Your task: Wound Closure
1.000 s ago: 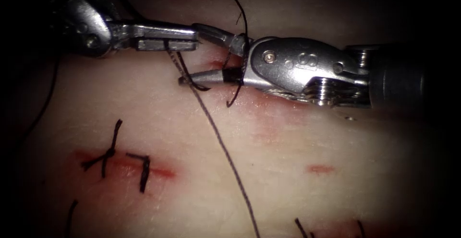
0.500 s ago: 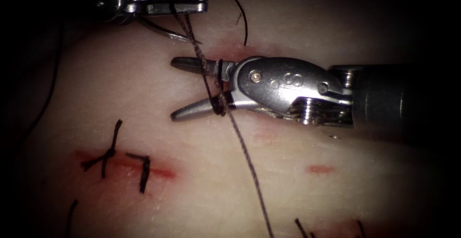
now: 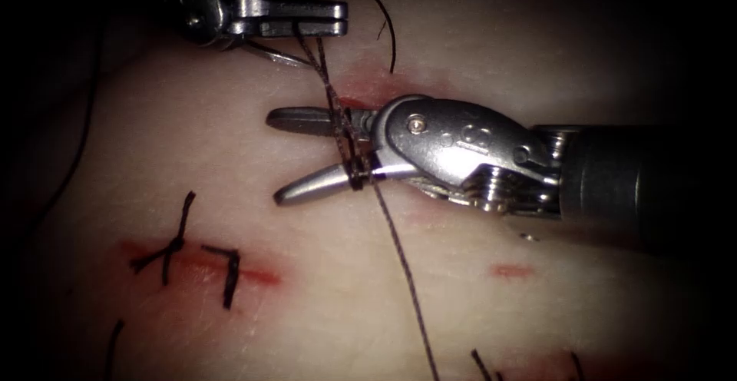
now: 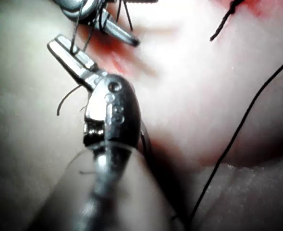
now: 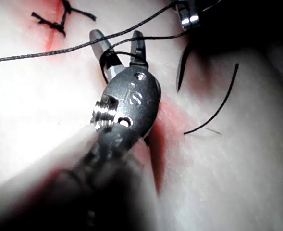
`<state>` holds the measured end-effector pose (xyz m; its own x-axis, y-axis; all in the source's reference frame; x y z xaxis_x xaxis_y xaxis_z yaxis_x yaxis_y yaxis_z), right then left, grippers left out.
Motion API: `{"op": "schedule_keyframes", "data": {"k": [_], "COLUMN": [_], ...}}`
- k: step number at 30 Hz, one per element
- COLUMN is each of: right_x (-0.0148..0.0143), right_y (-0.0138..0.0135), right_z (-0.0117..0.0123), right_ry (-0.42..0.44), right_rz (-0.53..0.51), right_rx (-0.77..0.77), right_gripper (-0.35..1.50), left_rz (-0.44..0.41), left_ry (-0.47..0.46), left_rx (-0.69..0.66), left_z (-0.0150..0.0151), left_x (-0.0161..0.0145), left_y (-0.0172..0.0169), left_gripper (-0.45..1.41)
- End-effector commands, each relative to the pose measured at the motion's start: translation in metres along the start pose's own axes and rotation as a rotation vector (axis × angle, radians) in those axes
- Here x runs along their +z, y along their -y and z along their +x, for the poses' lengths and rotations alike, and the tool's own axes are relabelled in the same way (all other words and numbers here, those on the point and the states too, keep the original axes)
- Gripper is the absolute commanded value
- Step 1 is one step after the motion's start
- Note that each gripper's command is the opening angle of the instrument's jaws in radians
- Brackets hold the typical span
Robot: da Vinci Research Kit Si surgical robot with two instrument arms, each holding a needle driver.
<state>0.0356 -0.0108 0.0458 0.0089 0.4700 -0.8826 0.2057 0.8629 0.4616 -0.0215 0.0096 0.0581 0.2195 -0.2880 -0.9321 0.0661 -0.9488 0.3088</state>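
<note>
My left tool is at the top, above the cut, with its jaws shut on the dark thread. A thin curved needle shows just under those jaws, clear of the tissue; whether the jaws grip it I cannot tell. Two strands drop from the left jaws to my right tool, which comes in from the right with jaws open. The thread is wrapped around its lower jaw, then runs down across the tissue. The left wrist view has the left tool shut on thread. The right tool stands open, thread looped on it.
The red-edged cut lies just behind the right tool's jaws. Two tied stitches with short ends sit on a red line lower left. A loose thread tail curls near the top. A small red mark lies lower right.
My left tool has risen towards the top with the thread, drawing it taut. The right tool has dropped slightly lower and its jaws stay open with the thread around them.
</note>
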Motion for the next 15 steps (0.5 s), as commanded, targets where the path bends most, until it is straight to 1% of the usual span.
{"op": "schedule_keyframes", "data": {"k": [1,4,5,7,11,12,14,15], "right_x": [0.0009,0.0011,0.0011,0.0011,0.0009,0.0008,0.0007,0.0006], "right_y": [-0.0004,-0.0004,-0.0004,-0.0005,-0.0008,-0.0009,-0.001,-0.0011], "right_z": [-0.0002,-0.0002,-0.0002,-0.0002,-0.0002,-0.0002,-0.0002,-0.0001], "right_ry": [-0.026,-0.068,-0.094,-0.134,-0.167,-0.193,-0.204,-0.218], "right_rz": [0.014,0.045,0.056,0.048,0.029,0.025,0.02,0.015], "right_rx": [0.009,0.031,0.04,0.054,0.065,0.075,0.081,0.081], "right_gripper": [0.44,0.0,-0.05,-0.06,-0.06,-0.05,-0.03,0.04], "left_rz": [0.003,0.006,0.011,0.011,0.002,0.0,-0.001,-0.003], "left_ry": [0.001,0.0,-0.001,0.0,-0.007,-0.014,-0.019,-0.021], "left_rx": [0.008,0.019,0.023,0.03,0.038,0.039,0.039,0.039], "left_z": [-0.0011,-0.002,-0.0023,-0.0027,-0.003,-0.0028,-0.0027,-0.0026], "left_x": [0.0003,0.0,-0.0001,-0.0003,-0.0007,-0.001,-0.0012,-0.0013], "left_y": [-0.0001,-0.0004,-0.0005,-0.0008,-0.0015,-0.0018,-0.0019,-0.002], "left_gripper": [-0.45,-0.45,-0.45,-0.45,-0.45,-0.45,-0.45,-0.45]}}
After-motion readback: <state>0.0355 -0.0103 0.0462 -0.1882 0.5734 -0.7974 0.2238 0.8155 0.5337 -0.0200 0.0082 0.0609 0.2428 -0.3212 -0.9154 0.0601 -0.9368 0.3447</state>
